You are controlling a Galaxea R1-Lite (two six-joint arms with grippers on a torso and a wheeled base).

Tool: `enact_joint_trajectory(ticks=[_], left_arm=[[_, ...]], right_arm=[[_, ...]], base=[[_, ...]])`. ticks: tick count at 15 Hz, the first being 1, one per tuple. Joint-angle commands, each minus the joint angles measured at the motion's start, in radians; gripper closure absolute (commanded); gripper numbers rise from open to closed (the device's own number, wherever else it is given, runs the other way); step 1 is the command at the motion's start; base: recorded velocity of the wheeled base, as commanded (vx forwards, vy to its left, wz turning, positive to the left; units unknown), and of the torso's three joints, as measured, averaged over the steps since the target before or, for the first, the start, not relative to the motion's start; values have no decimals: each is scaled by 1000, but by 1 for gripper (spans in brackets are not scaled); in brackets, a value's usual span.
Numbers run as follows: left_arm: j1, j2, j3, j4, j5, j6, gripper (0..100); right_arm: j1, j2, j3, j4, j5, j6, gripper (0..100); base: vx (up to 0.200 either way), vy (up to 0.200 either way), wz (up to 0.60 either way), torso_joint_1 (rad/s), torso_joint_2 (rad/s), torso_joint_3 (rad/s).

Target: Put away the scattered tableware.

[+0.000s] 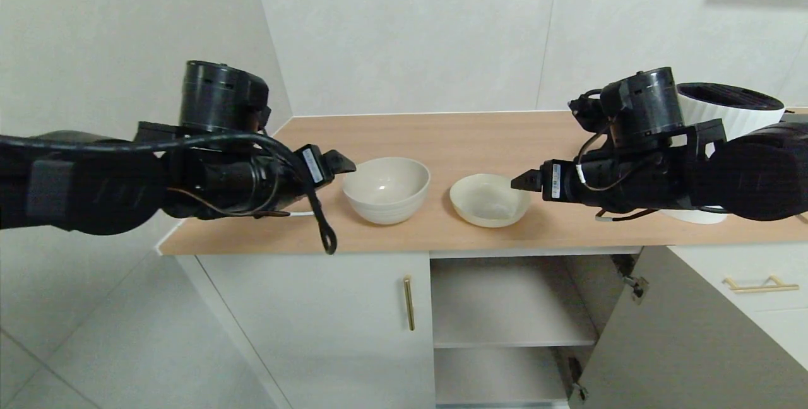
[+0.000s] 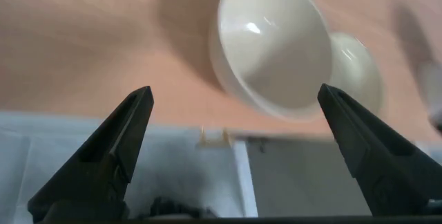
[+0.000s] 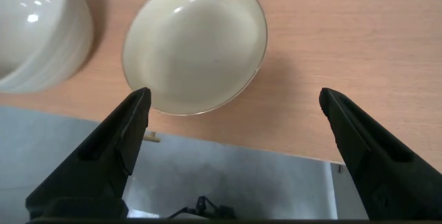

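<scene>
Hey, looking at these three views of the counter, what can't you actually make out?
1. White ribbed container, head view: the right arm covers its lower half; its inside is not visible.
2. Shallow bowl, left wrist view: blurred, partly behind the deep bowl.
3. Deep bowl, right wrist view: cut off by the picture's edge.
4. Cabinet's lower shelf, head view: cut off by the bottom edge.

No writing can be read. A white label [image 1: 311, 165] sits on the left gripper [image 1: 344, 166], a second label [image 1: 556, 180] on the right gripper [image 1: 521, 180]; their print is too small.
</scene>
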Motion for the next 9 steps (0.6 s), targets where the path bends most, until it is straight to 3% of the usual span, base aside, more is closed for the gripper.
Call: enact_joint_trajectory(ticks=[1,3,9], left_arm=[[-19,114,-30,-37,49,-10,0],[-28,158,-30,-97,67,-13,0],[-30,177,-32,-112,66,-23,0]], right_arm=[[0,19,-1,0,0,0,0],[2,25,0,0,-2,2,0],[0,20,2,0,-2,2,0]], base=[[0,0,0,0,0,0],[0,0,0,0,0,0],[0,0,0,0,0,0]])
